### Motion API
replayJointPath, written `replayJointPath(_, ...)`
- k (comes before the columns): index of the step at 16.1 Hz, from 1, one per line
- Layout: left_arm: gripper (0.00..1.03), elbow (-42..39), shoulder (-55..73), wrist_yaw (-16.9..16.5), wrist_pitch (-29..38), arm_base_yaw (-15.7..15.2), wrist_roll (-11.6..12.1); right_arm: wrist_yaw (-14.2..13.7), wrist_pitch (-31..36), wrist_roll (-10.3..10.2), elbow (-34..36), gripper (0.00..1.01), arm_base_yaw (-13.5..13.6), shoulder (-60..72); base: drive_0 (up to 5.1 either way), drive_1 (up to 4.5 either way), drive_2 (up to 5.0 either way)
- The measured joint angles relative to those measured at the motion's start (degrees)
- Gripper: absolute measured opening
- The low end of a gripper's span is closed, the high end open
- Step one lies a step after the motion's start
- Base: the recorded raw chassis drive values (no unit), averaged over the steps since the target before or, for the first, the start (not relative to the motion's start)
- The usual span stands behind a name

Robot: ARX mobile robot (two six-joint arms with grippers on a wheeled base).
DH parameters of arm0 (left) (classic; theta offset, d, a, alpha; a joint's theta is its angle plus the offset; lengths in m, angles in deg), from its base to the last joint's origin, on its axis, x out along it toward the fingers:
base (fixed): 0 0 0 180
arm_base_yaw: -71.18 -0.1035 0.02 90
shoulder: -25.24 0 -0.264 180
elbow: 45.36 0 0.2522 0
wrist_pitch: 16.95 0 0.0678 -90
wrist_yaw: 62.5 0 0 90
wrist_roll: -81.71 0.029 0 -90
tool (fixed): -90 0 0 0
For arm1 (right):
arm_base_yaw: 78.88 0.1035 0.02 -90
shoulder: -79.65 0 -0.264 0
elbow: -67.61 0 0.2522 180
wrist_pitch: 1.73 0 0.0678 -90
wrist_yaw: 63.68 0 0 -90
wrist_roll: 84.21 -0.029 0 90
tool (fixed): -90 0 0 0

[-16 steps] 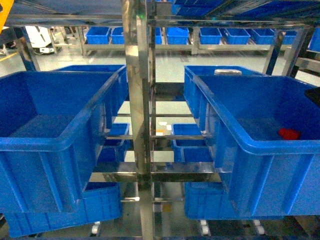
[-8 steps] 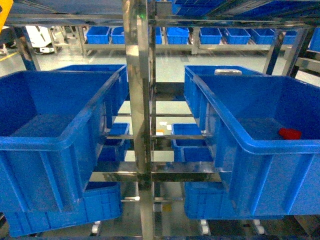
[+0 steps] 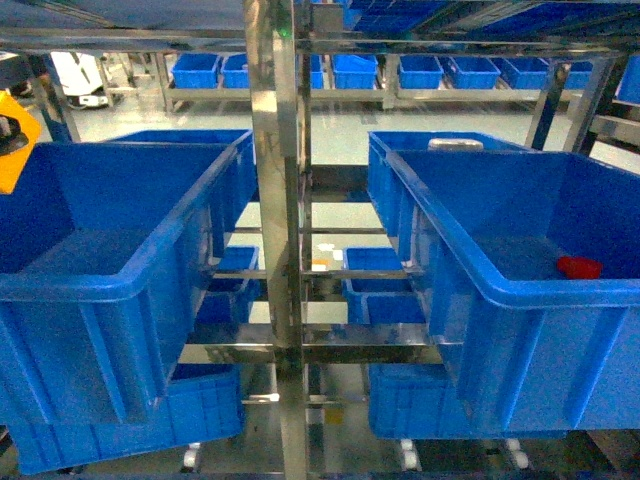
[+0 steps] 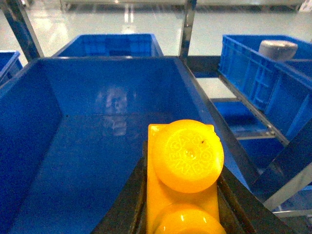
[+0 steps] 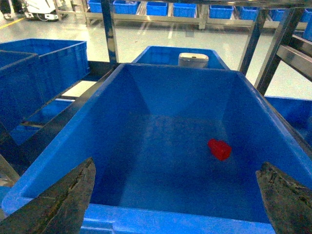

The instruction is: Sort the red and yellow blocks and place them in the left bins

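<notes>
The yellow block, a two-stud brick, is clamped between the dark fingers of my left gripper, which is shut on it. It hangs above the inside of the left bin, near that bin's right wall. In the head view only a corner of the yellow block shows, at the far left edge over the left bin. The red block lies on the floor of the right-hand blue crate. My right gripper is open above that crate's near rim, and nothing is between its fingers. The red block also shows in the head view.
A polished steel post stands between the two big crates. More blue crates sit on lower shelves and behind. A pale round lid-like object rests in the crate behind the right one. A row of crates lines the back.
At the left edge of the head view the yellow block has come down from the top corner to level with the left bin's rim. A dark shape at the right edge has left the view.
</notes>
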Motion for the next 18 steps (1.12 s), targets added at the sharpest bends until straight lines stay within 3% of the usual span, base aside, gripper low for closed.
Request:
replayJointPath(4,0.26,8.68,17.38,-2.14,3.63,-4.33,4.35,0.00,-0.02,-0.13,0.00,0.98,0.00,0.02,0.0,0.00,0.0)
replayJointPath(8,0.26,11.10,21.35,-3.37,5.31,-6.80,7.32,0.02,-0.02,-0.13,0.00,0.98,0.00,0.02,0.0,0.00,0.0)
replayJointPath(15,0.26,13.97,24.48,-4.37,2.12,-10.12,9.44,0.02,-0.02,-0.13,0.00,0.98,0.00,0.02,0.0,0.00,0.0)
replayJointPath(18,0.36,14.25,25.14,-4.79,1.25,-10.75,9.25,0.00,-0.02,-0.13,0.00,0.98,0.00,0.02,0.0,0.00,0.0)
